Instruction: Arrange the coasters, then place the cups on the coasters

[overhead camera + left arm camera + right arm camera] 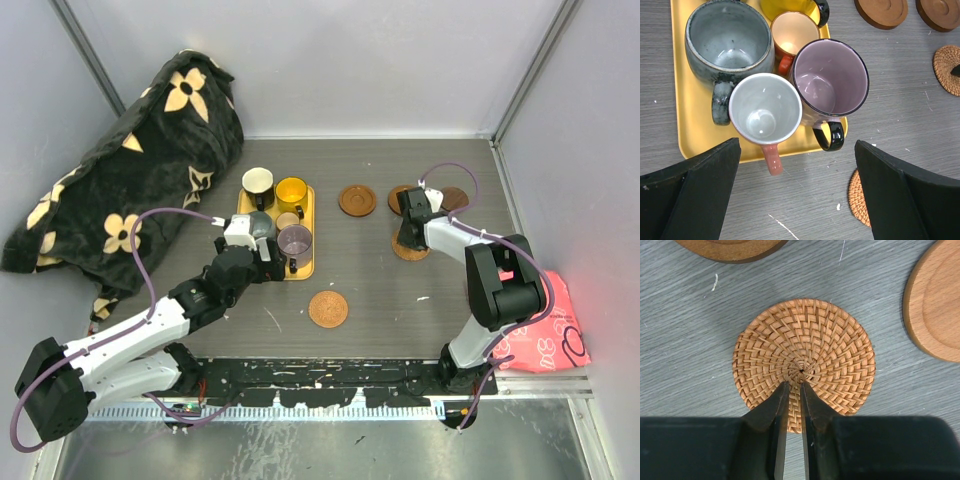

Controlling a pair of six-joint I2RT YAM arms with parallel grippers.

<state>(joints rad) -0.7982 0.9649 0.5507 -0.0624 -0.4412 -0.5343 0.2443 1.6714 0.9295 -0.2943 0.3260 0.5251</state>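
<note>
Detail of the arranging step. Right claw [792, 390], fingers together with only a slit between them, sets its tips over the centre of a woven coaster [804, 357] that lies flat near the right edge of the counter [680, 340], close to two wooden coasters [937, 305]. Left claw [796, 150], fingers wide apart and holding nothing, hangs above the cups [830, 77], close-packed on the yellow tray [690, 130] toward the far edge. Likely faults: uneven pressure lets the tips skid off the weave and nudge neighbouring discs; a descent among crowded cups catches a handle and tips the adjacent one.
</note>
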